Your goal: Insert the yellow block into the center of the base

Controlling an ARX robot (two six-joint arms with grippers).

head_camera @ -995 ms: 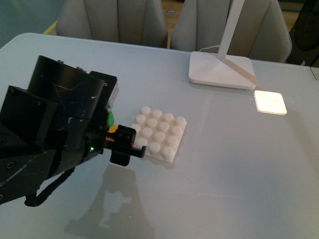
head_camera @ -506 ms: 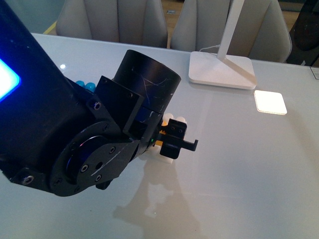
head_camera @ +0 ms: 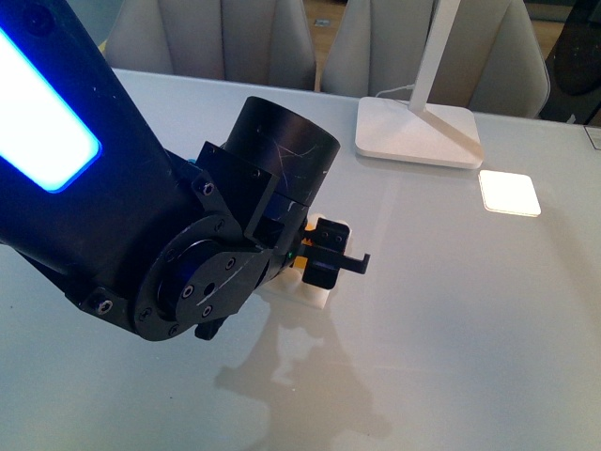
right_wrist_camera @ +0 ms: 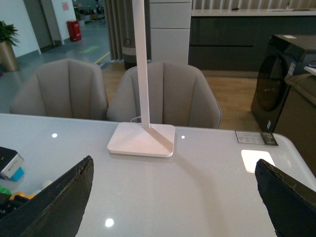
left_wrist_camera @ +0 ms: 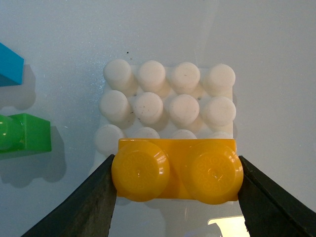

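Note:
My left gripper (left_wrist_camera: 177, 195) is shut on the yellow block (left_wrist_camera: 177, 170), a two-stud brick held between both black fingers. It hangs over the near rows of the white studded base (left_wrist_camera: 168, 98); I cannot tell whether they touch. In the front view the left arm covers most of the base (head_camera: 315, 293), and only a sliver of the yellow block (head_camera: 304, 246) shows by the gripper (head_camera: 324, 256). My right gripper (right_wrist_camera: 173, 207) is open and empty above the table, far from the base.
A green brick (left_wrist_camera: 24, 139) and a blue brick (left_wrist_camera: 10, 65) lie on the table beside the base. A white lamp foot (head_camera: 417, 132) stands at the back, with its pole rising. A bright light patch (head_camera: 509, 193) lies on the table at the right. Chairs stand behind the table.
My left arm has swung in over the base from the left and now covers most of it, carrying the yellow block. In the last half second it shifted only slightly.

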